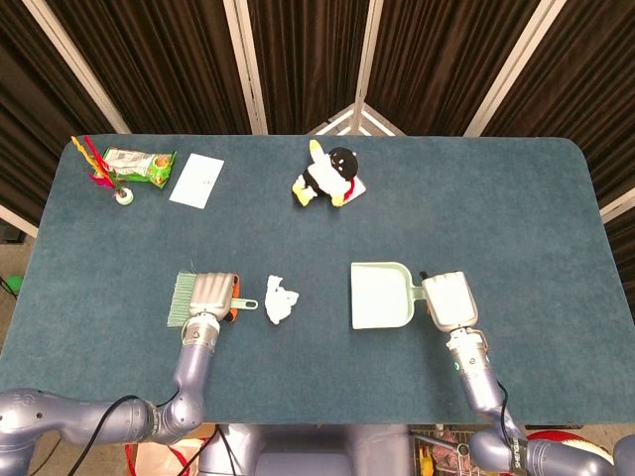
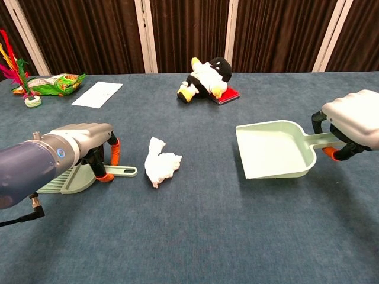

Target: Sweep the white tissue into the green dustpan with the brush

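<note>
Left hand (image 1: 212,297): set over the brush (image 2: 70,178) at 8 o'clock on the tabletop (image 1: 516,198); whether its fingers grip the handle cannot be told.
Right hand (image 2: 353,122): clamped on the green dustpan (image 2: 273,149) handle at 4 o'clock.
White tissue (image 1: 281,301): lying crumpled between brush and dustpan, just beside the brush handle.

The tissue (image 1: 281,301) is placed on the surface (image 1: 496,198) between the brush (image 1: 189,299), to its left, and the dustpan (image 1: 379,296), to its right.
</note>
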